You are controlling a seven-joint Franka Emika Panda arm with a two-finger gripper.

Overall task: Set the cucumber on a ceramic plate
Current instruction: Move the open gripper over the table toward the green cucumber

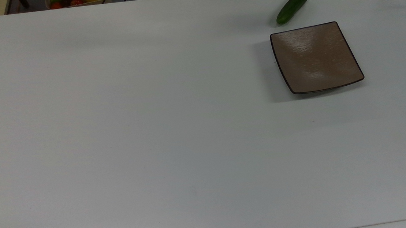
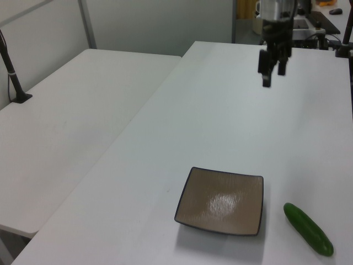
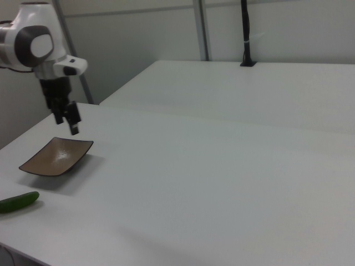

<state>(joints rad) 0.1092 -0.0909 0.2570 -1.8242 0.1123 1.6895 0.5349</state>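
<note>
Black gripper (image 2: pixel 273 72) hangs above the white table (image 1: pixel 153 133), fingers apart, I think, holding nothing. Cucumber (image 1: pixel 292 6) lies just beside the brown ceramic plate (image 1: pixel 315 58). I'd come down over its middle, fingers straddling its width.

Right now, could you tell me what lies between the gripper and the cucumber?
Only bare table: in the left view, nothing lies between the gripper and the cucumber.

cucumber (image 1: pixel 293 6): 1 | ceramic plate (image 1: pixel 315 58): 1 | pincer (image 2: pixel 273 76): 1 | tables (image 1: pixel 153 133): 2
</note>
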